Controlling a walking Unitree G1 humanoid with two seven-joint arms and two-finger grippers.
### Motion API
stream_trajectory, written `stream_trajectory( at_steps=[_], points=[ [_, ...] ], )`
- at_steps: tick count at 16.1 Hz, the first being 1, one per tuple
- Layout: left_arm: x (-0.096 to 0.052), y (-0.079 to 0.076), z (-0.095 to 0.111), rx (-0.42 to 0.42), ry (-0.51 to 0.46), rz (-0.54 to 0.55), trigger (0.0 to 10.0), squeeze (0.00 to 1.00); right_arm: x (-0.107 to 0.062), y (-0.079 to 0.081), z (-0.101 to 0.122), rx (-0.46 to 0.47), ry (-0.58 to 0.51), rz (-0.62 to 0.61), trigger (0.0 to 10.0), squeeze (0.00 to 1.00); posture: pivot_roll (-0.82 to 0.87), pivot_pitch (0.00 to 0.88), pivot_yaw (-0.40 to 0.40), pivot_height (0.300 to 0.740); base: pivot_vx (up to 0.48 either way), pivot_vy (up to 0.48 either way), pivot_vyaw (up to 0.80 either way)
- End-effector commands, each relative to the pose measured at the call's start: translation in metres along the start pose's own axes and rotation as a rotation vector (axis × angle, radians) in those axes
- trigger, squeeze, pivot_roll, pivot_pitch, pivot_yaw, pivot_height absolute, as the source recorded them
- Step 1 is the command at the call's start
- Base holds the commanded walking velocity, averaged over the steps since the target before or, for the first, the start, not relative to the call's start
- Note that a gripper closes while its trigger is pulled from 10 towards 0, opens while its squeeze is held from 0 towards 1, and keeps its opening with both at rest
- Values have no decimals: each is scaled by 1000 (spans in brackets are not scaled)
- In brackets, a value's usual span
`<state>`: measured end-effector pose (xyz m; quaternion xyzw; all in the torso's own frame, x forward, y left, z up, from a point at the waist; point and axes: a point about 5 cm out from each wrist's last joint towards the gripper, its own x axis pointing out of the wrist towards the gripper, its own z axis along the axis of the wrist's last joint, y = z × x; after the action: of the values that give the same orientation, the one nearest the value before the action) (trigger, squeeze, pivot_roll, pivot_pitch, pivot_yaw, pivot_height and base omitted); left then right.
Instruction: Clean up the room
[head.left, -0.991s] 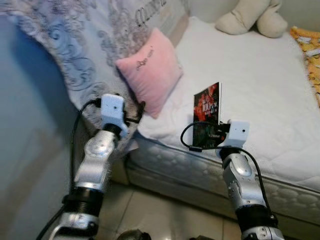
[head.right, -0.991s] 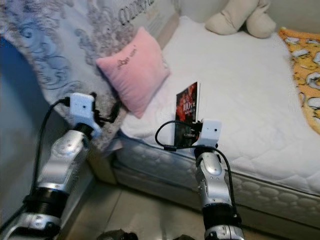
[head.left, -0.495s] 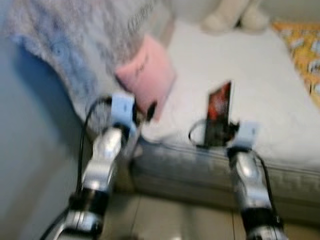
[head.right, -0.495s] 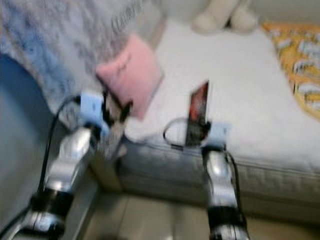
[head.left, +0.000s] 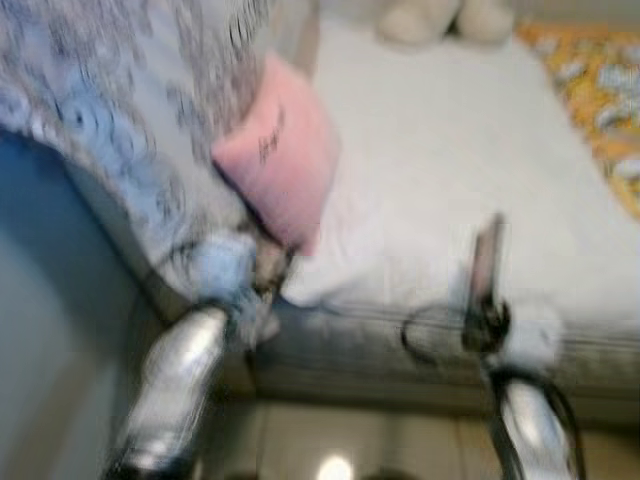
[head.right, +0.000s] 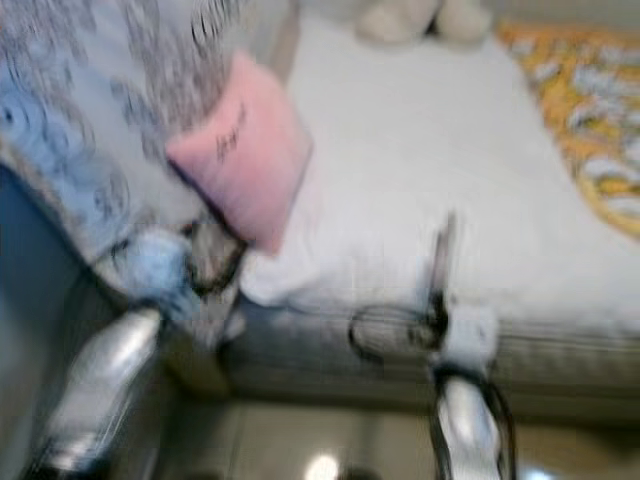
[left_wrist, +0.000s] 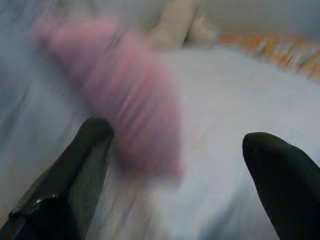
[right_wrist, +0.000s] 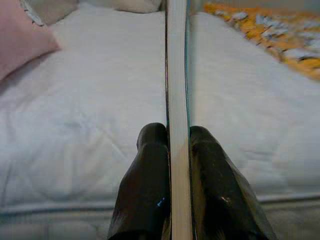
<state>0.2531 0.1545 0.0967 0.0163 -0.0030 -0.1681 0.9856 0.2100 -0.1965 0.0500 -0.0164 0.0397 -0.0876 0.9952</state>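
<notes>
My right gripper (right_wrist: 177, 137) is shut on a thin book (right_wrist: 177, 75), held upright and edge-on over the front edge of the white mattress (head.left: 450, 170). In the blurred left eye view the book (head.left: 486, 262) rises above the right wrist. My left gripper (left_wrist: 180, 150) is open, with nothing between its black fingers (left_wrist: 90, 150), and it faces the pink pillow (left_wrist: 120, 95). The pink pillow (head.left: 280, 165) leans against a patterned blue-grey duvet (head.left: 130, 110) at the bed's left side. The left arm (head.left: 185, 360) sits low, beside the bed's corner.
A beige plush toy (head.left: 440, 20) lies at the far end of the bed. An orange patterned blanket (head.left: 590, 90) covers the bed's right side. A blue-grey wall (head.left: 40, 330) stands to the left. Tiled floor (head.left: 330, 450) shows below the quilted mattress side.
The camera has swung and the picture is blurred. The book has turned from showing its dark red cover to nearly edge-on, still in the right gripper.
</notes>
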Motion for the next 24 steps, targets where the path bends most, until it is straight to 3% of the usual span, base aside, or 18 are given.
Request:
stream_trajectory(
  at_steps=[1,4,9,15,21,24],
  points=[
    [-5,-19,9,-11,-59,-122,10000,0,-4,11,21,-33,-103,73,0,0,37,0,-27,740,0,0,0],
    [4,-21,20,-27,-93,-38,10000,0,-8,16,27,-61,-125,113,0,0,44,0,-32,740,137,0,0],
    [7,-24,23,-29,-100,-34,10000,0,-7,18,29,-48,-109,101,0,0,34,0,-25,740,455,0,-266],
    [22,-21,41,-24,-149,15,10000,0,25,19,40,-2,-123,94,0,0,35,0,-25,740,475,0,-239],
    [21,-20,44,-32,-154,35,10000,0,38,25,50,29,-145,109,0,0,48,0,-29,740,480,0,0],
    [20,-20,44,-69,-139,53,10000,0,49,36,54,59,-141,160,0,0,63,0,-30,740,259,271,0]
  ],
)
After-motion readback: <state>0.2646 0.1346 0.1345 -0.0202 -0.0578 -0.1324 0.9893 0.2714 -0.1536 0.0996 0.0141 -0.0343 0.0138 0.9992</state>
